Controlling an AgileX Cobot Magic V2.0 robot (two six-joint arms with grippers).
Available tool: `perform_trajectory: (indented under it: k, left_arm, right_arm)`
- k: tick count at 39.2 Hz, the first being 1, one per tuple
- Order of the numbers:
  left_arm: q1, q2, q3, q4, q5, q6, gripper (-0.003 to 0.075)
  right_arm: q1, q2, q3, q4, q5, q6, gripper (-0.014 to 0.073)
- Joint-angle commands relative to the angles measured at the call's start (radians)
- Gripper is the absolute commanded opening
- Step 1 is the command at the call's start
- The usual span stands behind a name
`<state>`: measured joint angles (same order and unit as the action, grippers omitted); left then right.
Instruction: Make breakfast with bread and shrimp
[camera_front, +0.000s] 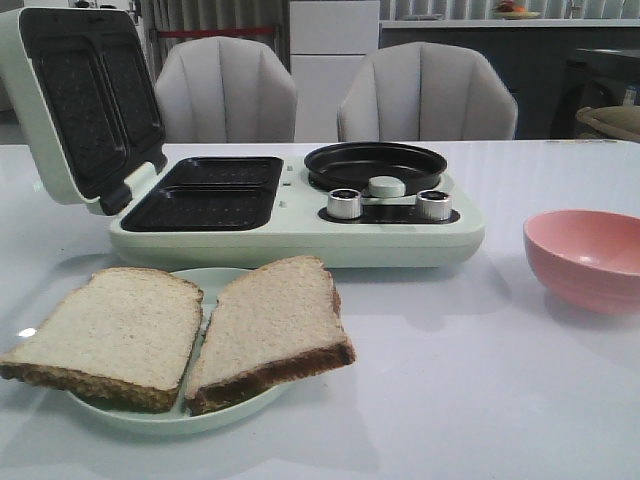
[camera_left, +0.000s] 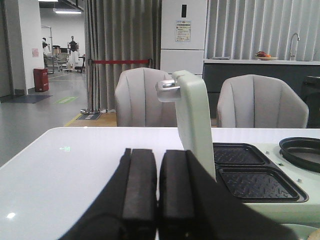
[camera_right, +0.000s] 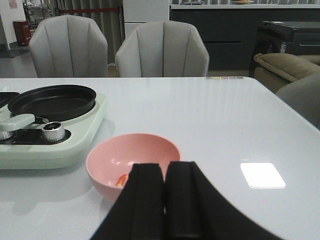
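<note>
Two slices of bread (camera_front: 110, 335) (camera_front: 270, 328) lie side by side on a pale green plate (camera_front: 150, 415) at the front left of the table. A bit of orange shrimp (camera_right: 121, 179) shows inside the pink bowl (camera_right: 130, 152), mostly hidden behind my right gripper (camera_right: 165, 172), which is slightly open and empty just before the bowl. The bowl (camera_front: 590, 255) stands at the table's right in the front view. My left gripper (camera_left: 158, 160) is slightly open with nothing in it, near the open lid (camera_left: 195, 122) of the breakfast maker. Neither gripper shows in the front view.
The pale green breakfast maker (camera_front: 300, 235) stands mid-table with its lid (camera_front: 80, 105) raised at the left, two dark sandwich wells (camera_front: 205, 195), a round black pan (camera_front: 375, 165) and two silver knobs (camera_front: 345, 203). Two grey chairs (camera_front: 425, 95) stand behind the table.
</note>
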<state>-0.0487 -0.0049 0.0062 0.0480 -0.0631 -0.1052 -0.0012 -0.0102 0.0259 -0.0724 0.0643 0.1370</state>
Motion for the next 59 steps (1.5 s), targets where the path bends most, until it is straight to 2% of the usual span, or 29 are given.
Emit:
perform_trajectory:
  k: [1,24,29,35,37,45,53,56,59]
  left_arm:
    - [-0.002,-0.014,0.02,-0.007,-0.076,-0.002,0.0114]
    - [-0.002,-0.014,0.02,-0.007,-0.086,-0.002,0.0114]
    - [-0.002,-0.014,0.02,-0.007,-0.159,-0.002,0.0114]
    - [-0.002,-0.014,0.018,-0.007,-0.318,-0.002,0.0114]
    - [-0.002,-0.014,0.005,-0.009,-0.326,-0.002,0.0114]
    - [-0.002,0.021,-0.169,-0.011,-0.16,-0.002,0.0114]
    - [-0.002,0.16,-0.403,-0.027,0.205,-0.002,0.0114]
    - [-0.002,0.206,-0.44,-0.053,0.268,-0.002,0.0114]
    - [-0.002,0.245,-0.438,-0.079,0.26,-0.002,0.0114]
  right_arm:
    - [-0.005,-0.022,-0.016,-0.015,-0.083,-0.006,0.014]
    - [-0.005,-0.022,-0.016,-0.015,-0.083,-0.006,0.014]
    - [-0.005,-0.022,-0.016,-0.015,-0.082,-0.006,0.014]
    - [-0.005,-0.022,-0.016,-0.015,-0.082,-0.006,0.014]
    - [-0.005,-0.022,-0.016,-0.015,-0.081,-0.006,0.014]
    - [-0.005,-0.022,-0.016,-0.015,-0.08,-0.006,0.014]
    - [-0.005,-0.022,-0.016,-0.015,-0.08,-0.006,0.014]
    - [-0.005,-0.022,-0.016,-0.015,-0.08,-0.006,0.014]
    - [-0.005,-0.022,-0.016,-0.015,-0.08,-0.006,0.014]
